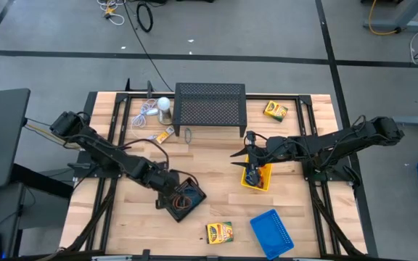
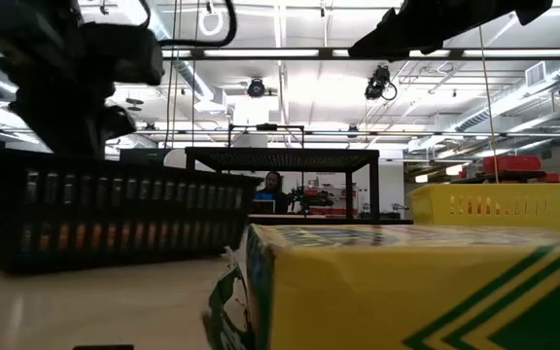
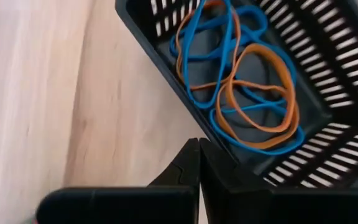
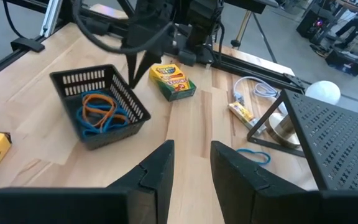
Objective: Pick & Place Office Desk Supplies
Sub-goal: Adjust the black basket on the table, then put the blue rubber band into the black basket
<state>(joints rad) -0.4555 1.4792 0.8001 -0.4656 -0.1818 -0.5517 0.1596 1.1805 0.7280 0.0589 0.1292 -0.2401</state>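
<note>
Wooden tabletop [image 1: 216, 156] fills my overhead feed, with a big black mesh stand [image 1: 210, 105] at its far edge and a white round object [image 1: 164, 104] with its cord just left of that. My left arm reaches in to the black tray [image 1: 185, 198]; I see the left gripper [image 3: 199, 163] above the tray's rim with its fingers pressed together, pinching the tray's wall. Blue and orange bands [image 3: 244, 81] lie tangled inside that tray. My right gripper [image 4: 190, 163] hangs over the yellow tray [image 1: 257, 176] near the table's middle, fingers spread a little, nothing between them. Closer to the front edge sits the blue tray [image 1: 272, 231], and a crayon box [image 1: 220, 232] lies just left of it. Another box [image 1: 275, 110] rests right of the stand, and one more [image 4: 171, 81] lies near the black tray. A lone blue band [image 4: 253, 155] lies by the stand's foot.
</note>
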